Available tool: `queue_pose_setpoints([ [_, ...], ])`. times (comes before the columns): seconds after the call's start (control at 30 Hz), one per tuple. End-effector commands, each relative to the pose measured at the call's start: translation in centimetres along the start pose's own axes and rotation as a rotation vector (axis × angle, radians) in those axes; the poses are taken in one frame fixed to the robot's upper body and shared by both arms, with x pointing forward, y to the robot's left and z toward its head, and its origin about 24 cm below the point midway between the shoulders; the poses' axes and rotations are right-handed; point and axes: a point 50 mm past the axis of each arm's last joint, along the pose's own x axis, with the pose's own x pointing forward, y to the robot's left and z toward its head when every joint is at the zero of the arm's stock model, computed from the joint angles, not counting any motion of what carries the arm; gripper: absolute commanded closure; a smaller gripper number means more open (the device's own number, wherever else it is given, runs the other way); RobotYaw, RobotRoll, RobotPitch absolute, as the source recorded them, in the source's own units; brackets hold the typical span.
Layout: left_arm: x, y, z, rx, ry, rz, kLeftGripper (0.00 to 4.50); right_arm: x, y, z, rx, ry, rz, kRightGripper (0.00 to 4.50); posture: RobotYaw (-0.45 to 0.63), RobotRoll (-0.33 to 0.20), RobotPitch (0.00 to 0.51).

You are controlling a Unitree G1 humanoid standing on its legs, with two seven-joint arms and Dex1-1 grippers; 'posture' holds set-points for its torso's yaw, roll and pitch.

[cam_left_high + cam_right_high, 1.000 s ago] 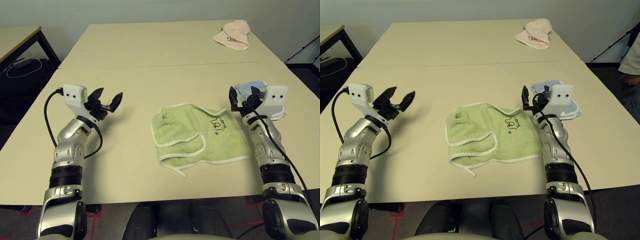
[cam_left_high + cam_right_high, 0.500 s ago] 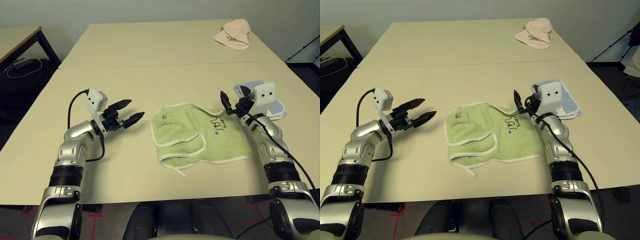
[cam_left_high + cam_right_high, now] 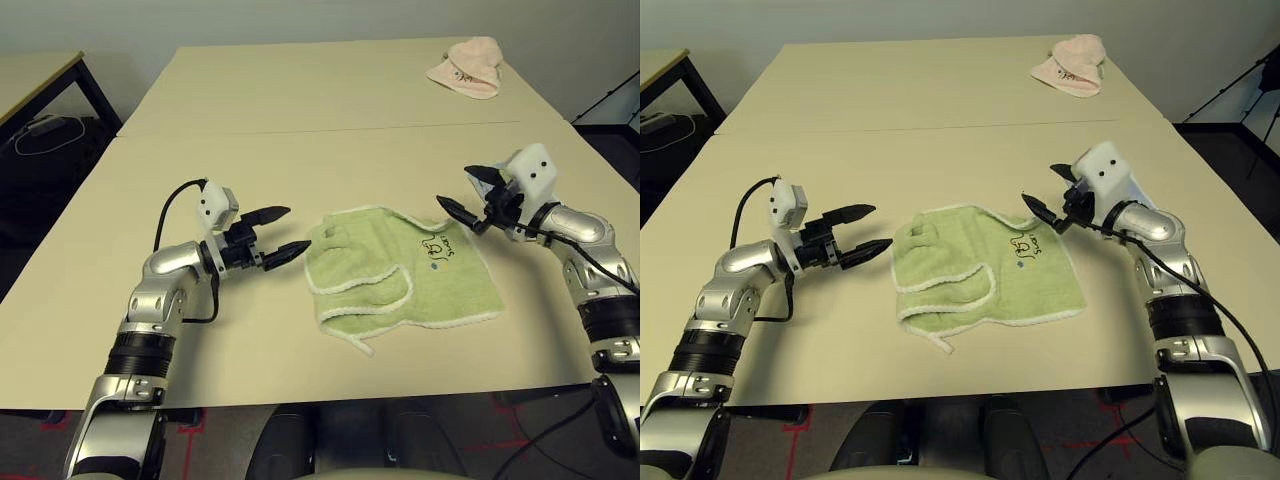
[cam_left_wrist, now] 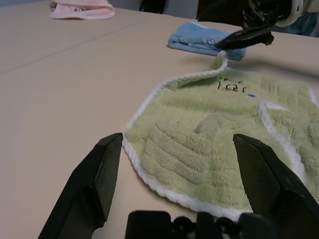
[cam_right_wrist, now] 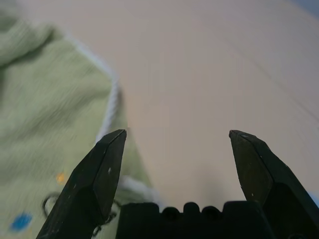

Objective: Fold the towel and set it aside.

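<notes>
Beige table (image 3: 300, 110): left gripper (image 3: 281, 231) spread wide, empty, beside rumpled green towel (image 3: 400, 275) lying mid-table; right gripper (image 3: 462, 192) also wide, empty, at its far corner. Soft, limp terry, so pinch the corded corners

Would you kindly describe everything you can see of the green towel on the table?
The towel is light green terry cloth edged all round with white cord. It lies rumpled on the beige table, one flap doubled over its near left part and a small bump near its far left corner. A small dark handwritten mark and a blue dot sit near its far right corner. The left gripper and the right gripper flank it, both open; neither holds it.
</notes>
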Motion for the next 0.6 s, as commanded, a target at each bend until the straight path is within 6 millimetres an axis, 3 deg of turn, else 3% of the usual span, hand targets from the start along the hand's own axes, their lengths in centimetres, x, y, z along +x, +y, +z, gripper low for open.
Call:
queue_pose_setpoints([
  [0.03, 0.3, -0.5, -0.3, -0.003, 0.023, -0.009, 0.0, 0.1, -0.5, 0.3, -0.145, 0.099, 0.149, 0.03, 0.12, 0.0, 0.09],
  [0.4, 0.3, -0.8, -0.7, -0.006, 0.025, 0.02, 0.0, 0.3, -1.9, 0.8, -0.38, 0.254, 0.358, 0.03, 0.14, 0.0, 0.09],
  [0.6, 0.6, -0.9, -0.7, -0.009, 0.018, 0.024, 0.0, -0.2, -3.0, 1.5, -0.425, 0.259, 0.362, 0.03, 0.14, 0.0, 0.086],
])
